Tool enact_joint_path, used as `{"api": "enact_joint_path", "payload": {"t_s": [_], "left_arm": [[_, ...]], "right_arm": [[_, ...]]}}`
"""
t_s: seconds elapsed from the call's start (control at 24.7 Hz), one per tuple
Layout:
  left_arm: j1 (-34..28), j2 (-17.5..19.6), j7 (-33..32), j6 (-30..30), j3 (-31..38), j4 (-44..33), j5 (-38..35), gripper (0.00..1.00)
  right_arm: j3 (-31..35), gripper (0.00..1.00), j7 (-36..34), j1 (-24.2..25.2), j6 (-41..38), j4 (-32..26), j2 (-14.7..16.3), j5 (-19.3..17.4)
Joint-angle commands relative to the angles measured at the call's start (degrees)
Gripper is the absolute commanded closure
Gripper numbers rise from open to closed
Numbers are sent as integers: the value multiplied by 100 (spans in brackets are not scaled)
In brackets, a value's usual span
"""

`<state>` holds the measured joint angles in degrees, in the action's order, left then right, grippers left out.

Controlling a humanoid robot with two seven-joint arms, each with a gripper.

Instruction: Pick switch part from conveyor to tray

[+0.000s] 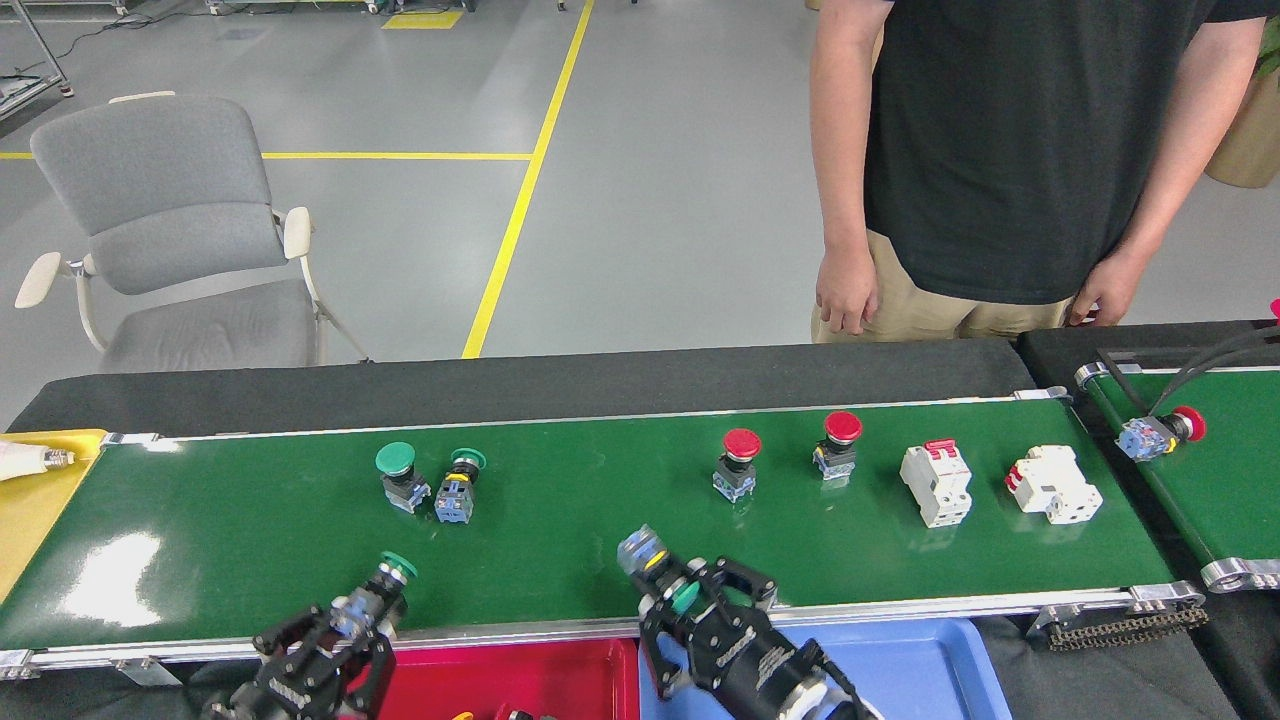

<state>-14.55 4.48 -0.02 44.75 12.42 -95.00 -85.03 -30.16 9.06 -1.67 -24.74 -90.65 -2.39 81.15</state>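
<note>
The conveyor [580,530] is a long glossy green belt with silver rails. My left gripper [345,625] is shut on a switch part [388,574] with a green cap, held over the belt's front rail above the red tray [560,675]. My right gripper [692,600] is shut on another green-capped switch part [645,553], its grey-blue body pointing up and left, at the front rail above the blue tray [910,670]. Both trays sit just below the front rail and are partly hidden by my arms.
Two green switches [397,472] [458,487], two red switches [738,462] [838,442] and two white breakers [935,483] [1055,484] ride the belt. A shorter belt [1210,500] at right carries a red switch [1160,432]. A yellow tray [35,510] is left. A person [1000,160] stands behind; a chair [170,240] is back left.
</note>
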Motion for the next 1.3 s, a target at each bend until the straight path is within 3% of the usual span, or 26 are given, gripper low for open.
{"api": "enact_joint_path", "payload": {"t_s": [0.0,0.16,0.24,0.32,0.36,0.49,0.57,0.65,0.77,0.93,1.09,1.26], "left_arm": [[5,-123,45,25,6,-150,30,0],[14,-149,54,25,288,-168,30,0],[-22,-202,54,25,832,-186,39,0],[22,-351,54,25,1465,-142,30,0],[58,-378,54,-309,1720,-98,39,0],[101,-299,54,-801,1993,61,21,0],[101,-290,54,-836,2010,87,21,0],[137,-299,54,-836,1975,140,-5,0],[550,-202,-7,-862,1922,333,-93,0],[1604,114,-7,-1258,1755,1273,-875,0],[2316,484,10,-1460,1527,2328,-972,0],[2879,765,107,-2233,947,3321,-963,0]], "right_arm": [[-86,1,-54,-44,-146,-84,-51,-3],[-42,1,-54,-18,-128,-146,-68,-30],[213,2,-54,105,224,-409,-60,-91],[784,2,-107,562,1015,-655,-60,-91],[1065,2,-238,808,1392,-770,-60,-91],[2155,2,-1275,1485,2342,-928,-51,-91],[2814,2,-1689,1846,2517,-928,-51,-109],[3148,2,-1653,1916,2544,-901,-68,-320],[3139,2,-1451,1679,2561,-822,-77,-434],[2542,2,-1012,967,2588,-488,-95,111],[1891,2,-546,176,2948,188,-156,340],[1390,2,-405,-633,3405,953,-306,313]]}}
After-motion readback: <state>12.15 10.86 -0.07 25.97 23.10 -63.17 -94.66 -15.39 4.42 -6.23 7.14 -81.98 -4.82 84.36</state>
